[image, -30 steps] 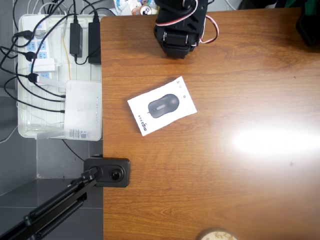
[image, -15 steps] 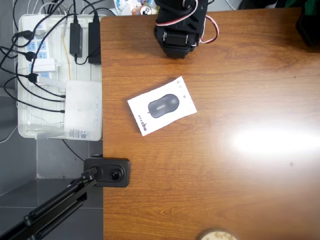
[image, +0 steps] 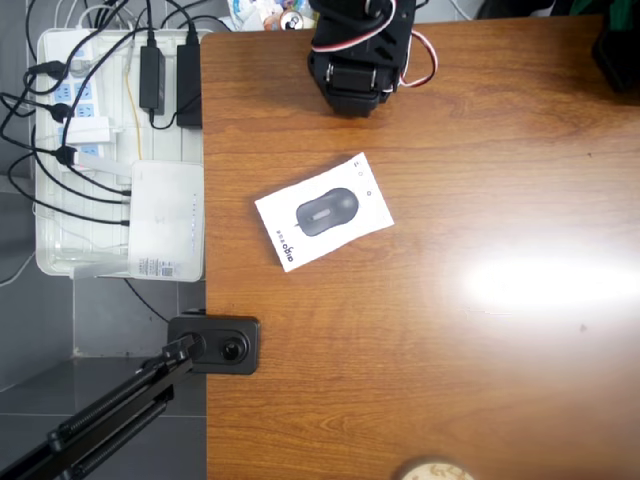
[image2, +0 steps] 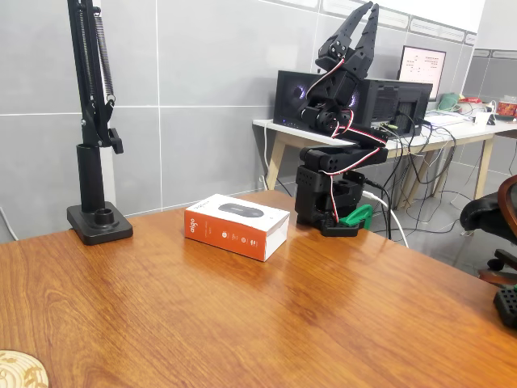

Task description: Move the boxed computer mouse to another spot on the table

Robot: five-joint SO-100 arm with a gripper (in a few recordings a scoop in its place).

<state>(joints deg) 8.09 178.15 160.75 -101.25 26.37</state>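
Black arm (image2: 335, 153) of blocky servo segments, glossy plastic. Red, white and black wires looping along the joints. Pointed two-finger black pincer (image2: 361, 24); green clamp (image2: 355, 217) at the base.

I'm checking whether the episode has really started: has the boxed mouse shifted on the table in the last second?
No. In the overhead view the boxed computer mouse lies at the same angle and the same spot relative to the table's left edge and the black clamp base.
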